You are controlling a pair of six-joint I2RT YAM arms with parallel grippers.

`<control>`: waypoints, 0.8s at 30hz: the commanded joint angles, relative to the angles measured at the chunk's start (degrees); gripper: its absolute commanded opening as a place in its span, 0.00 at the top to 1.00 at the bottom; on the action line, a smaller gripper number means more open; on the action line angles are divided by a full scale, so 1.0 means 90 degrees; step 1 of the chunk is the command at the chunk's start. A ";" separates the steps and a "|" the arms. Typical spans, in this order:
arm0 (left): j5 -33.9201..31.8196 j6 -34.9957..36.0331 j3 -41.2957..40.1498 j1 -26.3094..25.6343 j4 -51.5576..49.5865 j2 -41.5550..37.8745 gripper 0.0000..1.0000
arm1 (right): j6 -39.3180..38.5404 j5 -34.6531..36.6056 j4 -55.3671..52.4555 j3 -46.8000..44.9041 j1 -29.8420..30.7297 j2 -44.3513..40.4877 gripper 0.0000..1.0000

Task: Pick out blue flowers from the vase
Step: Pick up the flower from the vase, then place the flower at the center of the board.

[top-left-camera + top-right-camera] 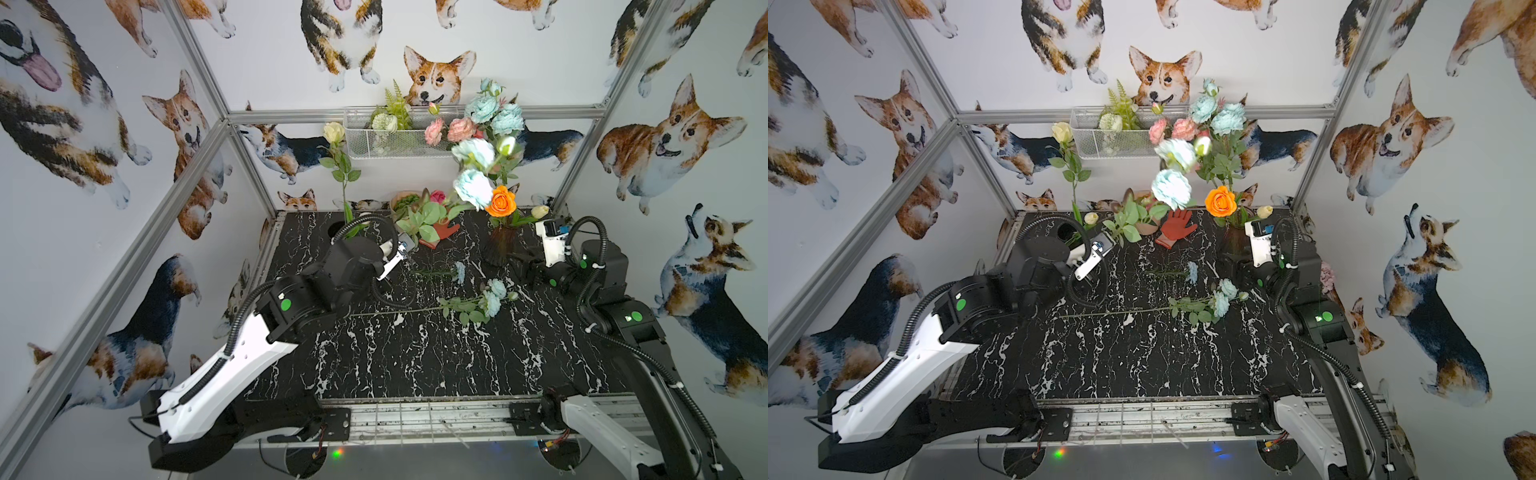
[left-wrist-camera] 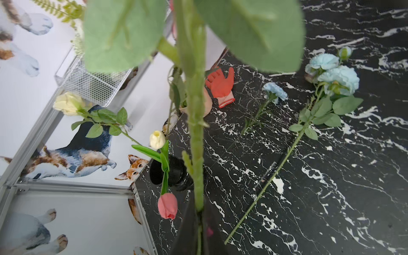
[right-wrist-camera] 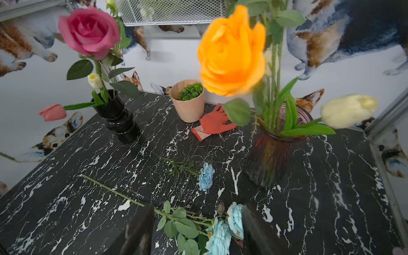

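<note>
The dark ribbed glass vase (image 1: 498,245) (image 3: 268,159) stands at the back right. It holds blue flowers (image 1: 494,113) up high, pink blooms (image 1: 451,129), an orange rose (image 1: 501,201) and a cream tulip. My left gripper (image 1: 412,237) (image 2: 199,218) is shut on the green stem (image 2: 196,132) of another blue flower. That flower's blooms (image 1: 473,189) hang blurred in the air left of the vase. An aqua stem (image 1: 488,301) and a small periwinkle bloom (image 1: 459,272) lie on the table. My right gripper (image 3: 197,229) hovers open above the lying aqua blooms (image 3: 220,238).
A black vase (image 3: 117,117) with tulips and roses stands at the back left. Along the back edge are a tan pot (image 3: 187,101) and a red glove (image 1: 1177,228). A wire basket (image 1: 395,133) hangs on the back wall. Frame posts stand at the corners.
</note>
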 commanded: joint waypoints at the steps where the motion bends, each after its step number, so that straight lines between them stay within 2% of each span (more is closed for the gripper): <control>1: 0.0126 -0.0096 -0.0334 -0.0094 0.0080 0.0000 1.00 | 0.0406 -0.0438 -0.0050 -0.0078 -0.0445 -0.0034 0.35; 9: 0.1322 -0.0789 -0.1230 -0.0117 0.1000 0.0290 1.00 | 0.0765 -0.0044 -0.0317 -0.0300 -0.0886 0.0093 0.33; 24: 0.1847 -0.0831 -0.1637 -0.0136 0.1232 0.0999 1.00 | 0.1252 0.0056 0.0334 -0.0886 -0.1442 0.0079 0.34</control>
